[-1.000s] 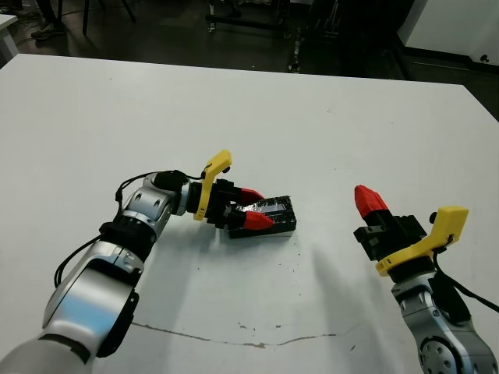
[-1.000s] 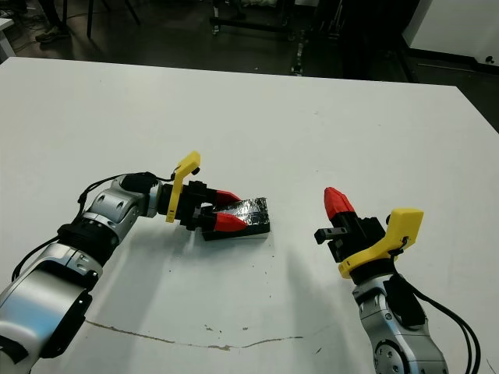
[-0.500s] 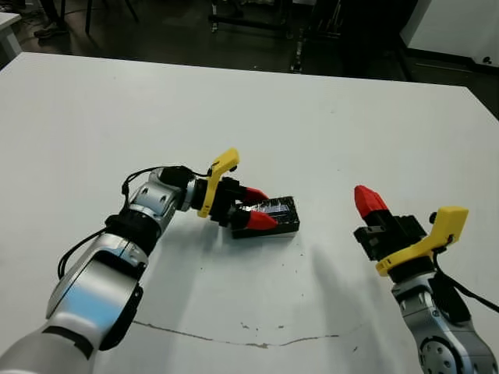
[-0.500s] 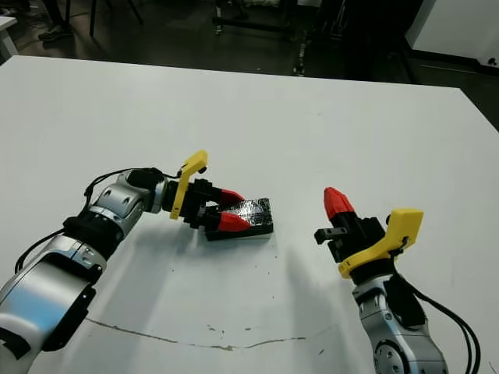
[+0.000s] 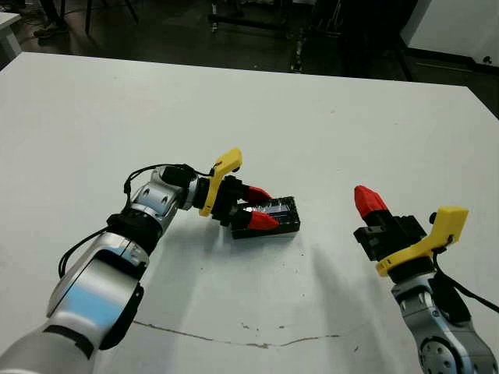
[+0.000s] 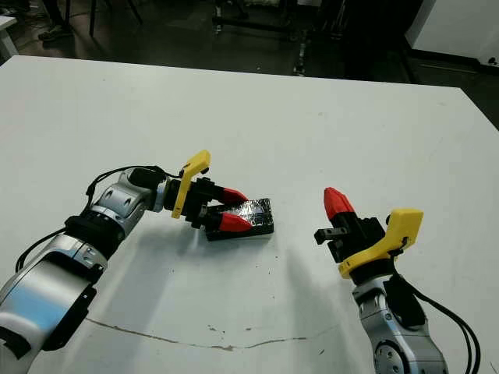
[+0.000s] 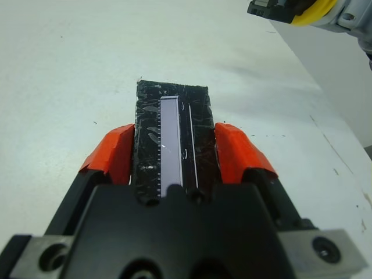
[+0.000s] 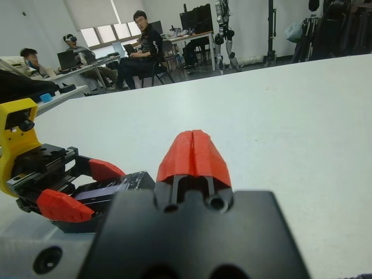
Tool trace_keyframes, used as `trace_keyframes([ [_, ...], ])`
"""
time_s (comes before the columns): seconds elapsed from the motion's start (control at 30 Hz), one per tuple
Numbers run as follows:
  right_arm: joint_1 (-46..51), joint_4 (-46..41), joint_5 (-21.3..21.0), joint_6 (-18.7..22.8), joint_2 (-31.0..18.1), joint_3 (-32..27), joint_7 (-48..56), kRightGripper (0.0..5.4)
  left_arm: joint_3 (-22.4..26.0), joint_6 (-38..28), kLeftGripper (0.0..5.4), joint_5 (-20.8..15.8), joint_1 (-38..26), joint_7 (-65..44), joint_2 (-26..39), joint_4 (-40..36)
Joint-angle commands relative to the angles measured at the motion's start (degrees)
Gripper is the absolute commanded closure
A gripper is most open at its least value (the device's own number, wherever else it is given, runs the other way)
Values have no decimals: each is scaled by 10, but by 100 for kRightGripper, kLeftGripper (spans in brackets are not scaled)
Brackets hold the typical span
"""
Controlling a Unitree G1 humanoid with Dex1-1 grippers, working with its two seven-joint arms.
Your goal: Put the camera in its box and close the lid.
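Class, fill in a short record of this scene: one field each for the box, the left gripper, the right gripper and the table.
box: lid on, black shiny top, lying flat on the table
left gripper: one red finger on each long side of the lid
right gripper: fingers together, empty, raised to the right of the box
table: white, scuffed near the front edge

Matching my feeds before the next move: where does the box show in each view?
Left eye view: the box lies just right of centre on the table.
Right eye view: left of centre.
Left wrist view: straight ahead, between that arm's jaws.
Right wrist view: off to the side of the right gripper, low.
Shared landmark: the left gripper, its red fingers flanking the box everywhere.
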Motion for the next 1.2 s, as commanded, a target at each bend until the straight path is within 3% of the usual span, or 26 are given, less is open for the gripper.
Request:
trace_keyframes([
  [0.03,3,3,7,3,-12,-12,6,540,-36,0,152,95,89,165,-23,-28],
  [0.37,3,3,9,5,-10,-10,7,540,-28,-53,1,121,120,167,-6,-51],
  [0.57,4,3,5,3,-13,-9,6,540,-35,-71,1,130,119,170,-7,-38],
  [0.8,4,2,5,3,-12,-8,5,540,-26,-99,1,115,122,148,1,-41],
  [1.07,4,0,8,4,-9,-7,3,540,14,-86,1,69,145,114,31,-110],
  [1.2,3,2,8,1,-10,-7,5,540,37,-28,1,35,159,85,64,-175],
])
